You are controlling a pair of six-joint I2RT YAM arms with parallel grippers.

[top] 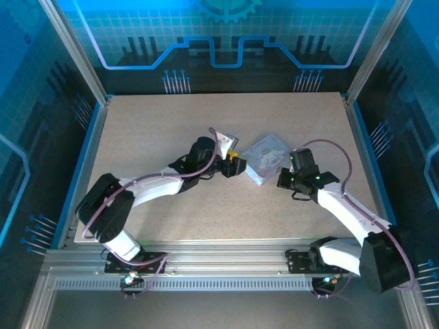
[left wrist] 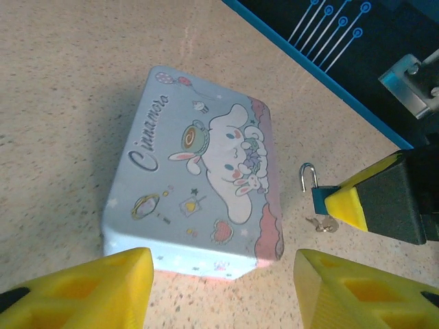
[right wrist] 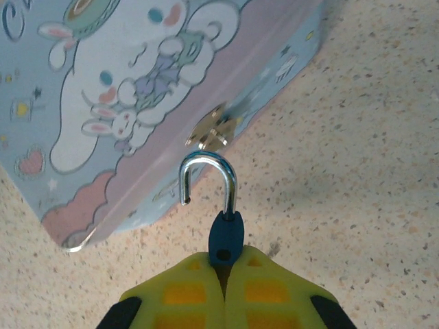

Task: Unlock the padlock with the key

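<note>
The padlock point(right wrist: 226, 236) has a dull blue body that looks plastic-coated, and a bright, mirror-polished metal shackle point(right wrist: 231, 179). The tin point(right wrist: 123, 82) is smooth printed metal with a soft sheen, and the keys are shiny metal. The right tool point(right wrist: 223, 271) has matt yellow plastic fingers point(right wrist: 178, 291). The desk point(right wrist: 357, 171) is matt, speckled and finely grainy.

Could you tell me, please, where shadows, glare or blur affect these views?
Top external: blue-tinted surround, table evenly lit. Left wrist: the tin throws a soft shadow leftward. Right wrist: the padlock shackle gleams; the tin's print looks slightly soft.
</note>
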